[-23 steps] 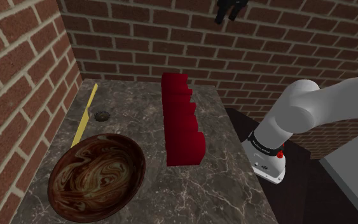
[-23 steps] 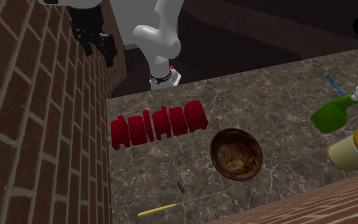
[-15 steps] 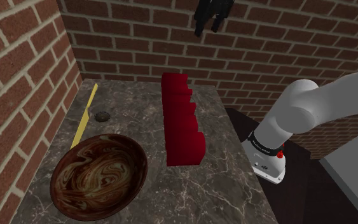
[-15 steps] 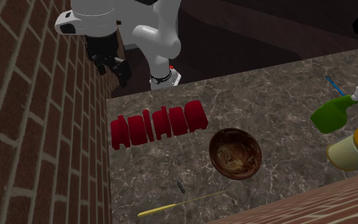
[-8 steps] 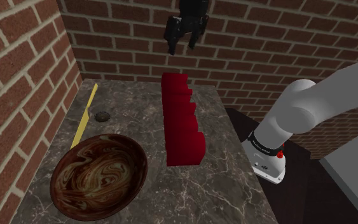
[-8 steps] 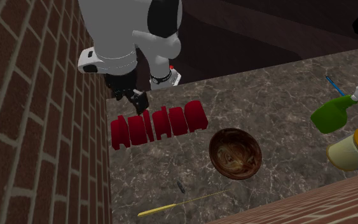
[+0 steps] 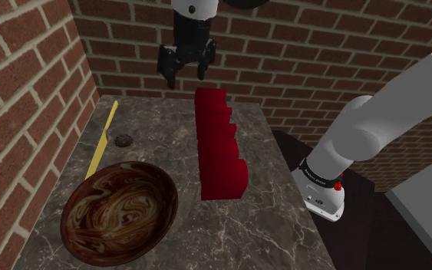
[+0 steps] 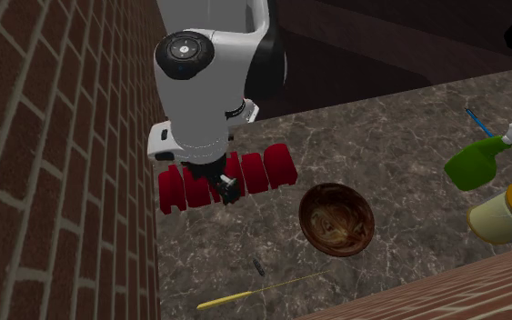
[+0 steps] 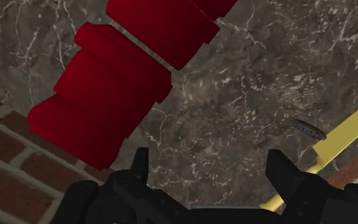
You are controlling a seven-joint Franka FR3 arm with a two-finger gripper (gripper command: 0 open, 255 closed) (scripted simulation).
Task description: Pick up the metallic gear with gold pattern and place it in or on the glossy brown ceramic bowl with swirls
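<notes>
1. The gripper (image 9: 209, 167) has its two black fingers (image 9: 139, 164) standing apart. Only the dark veined stone counter (image 9: 234, 95) shows in the gap, and nothing touches either pad.
2. In the shoulder view the gripper (image 7: 185, 77) hangs in the air, tips pointing down, over the counter's back edge and close to the brick wall (image 7: 298, 46).
3. Nearest the fingers is a ribbed dark red block (image 9: 114, 95), lying on the counter just outside one finger and below its tip.
4. The gear (image 9: 308, 129) — a small dark disc lying flat on the stone — sits outside the other finger, lower than the tips and apart from them. It is not between the fingers.
5. A thin yellow stick (image 9: 343, 137) lies just past the gear, with a small gap between them in the shoulder view.
6. The glossy brown swirled bowl (image 7: 118, 211) stands upright on the counter — farther from the fingers than the gear, by the stick's far end.
7. In the second exterior view a green spray bottle (image 8: 476, 162) and a pale yellow container (image 8: 508, 214) stand beyond the bowl, well apart from the fingers.
</notes>
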